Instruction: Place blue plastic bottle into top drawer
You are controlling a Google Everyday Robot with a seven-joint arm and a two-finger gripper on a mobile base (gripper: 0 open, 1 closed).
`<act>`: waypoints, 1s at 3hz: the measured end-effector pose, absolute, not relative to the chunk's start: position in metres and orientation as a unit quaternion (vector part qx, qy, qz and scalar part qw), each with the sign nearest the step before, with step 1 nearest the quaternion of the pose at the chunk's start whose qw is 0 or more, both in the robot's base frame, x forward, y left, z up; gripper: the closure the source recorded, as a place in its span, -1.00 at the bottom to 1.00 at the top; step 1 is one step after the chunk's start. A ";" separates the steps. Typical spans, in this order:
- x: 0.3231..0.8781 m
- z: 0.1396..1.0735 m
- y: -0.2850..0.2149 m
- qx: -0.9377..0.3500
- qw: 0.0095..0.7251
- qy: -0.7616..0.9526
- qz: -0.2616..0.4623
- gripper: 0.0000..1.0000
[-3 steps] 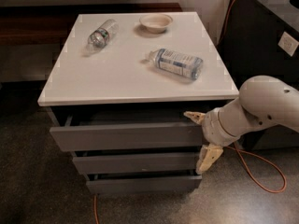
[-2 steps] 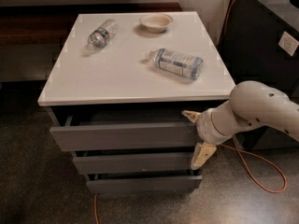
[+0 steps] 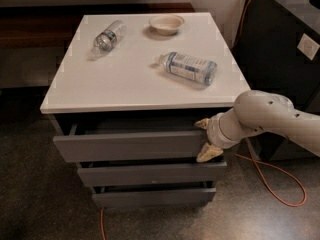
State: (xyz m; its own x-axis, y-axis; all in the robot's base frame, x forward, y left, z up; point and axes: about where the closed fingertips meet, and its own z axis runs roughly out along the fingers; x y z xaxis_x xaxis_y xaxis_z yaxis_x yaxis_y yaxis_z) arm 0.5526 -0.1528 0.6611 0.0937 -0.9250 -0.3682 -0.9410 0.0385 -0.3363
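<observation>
The blue plastic bottle (image 3: 190, 67) lies on its side on the white cabinet top (image 3: 125, 79), right of centre, white cap pointing left. The top drawer (image 3: 130, 145) is pulled out a little, showing a dark gap under the top. My gripper (image 3: 206, 138) is at the right end of the top drawer's front, its two cream fingers (image 3: 210, 153) spread apart above and below the drawer front's right edge. It holds nothing.
A slimmer clear bottle (image 3: 108, 36) lies at the back left of the top. A cream bowl (image 3: 166, 23) stands at the back centre. Two lower grey drawers (image 3: 150, 174) step outward. A dark cabinet (image 3: 280, 49) stands to the right; an orange cable (image 3: 280, 184) loops on the floor.
My gripper and arm have shifted left toward the right end of the top drawer front. The bottles and bowl have not moved.
</observation>
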 end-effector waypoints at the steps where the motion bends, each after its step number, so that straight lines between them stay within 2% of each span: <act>1: 0.560 0.666 -0.158 -0.686 0.255 0.681 0.012 -0.01; 3: 0.531 0.698 -0.167 -0.682 0.258 0.683 0.033 0.95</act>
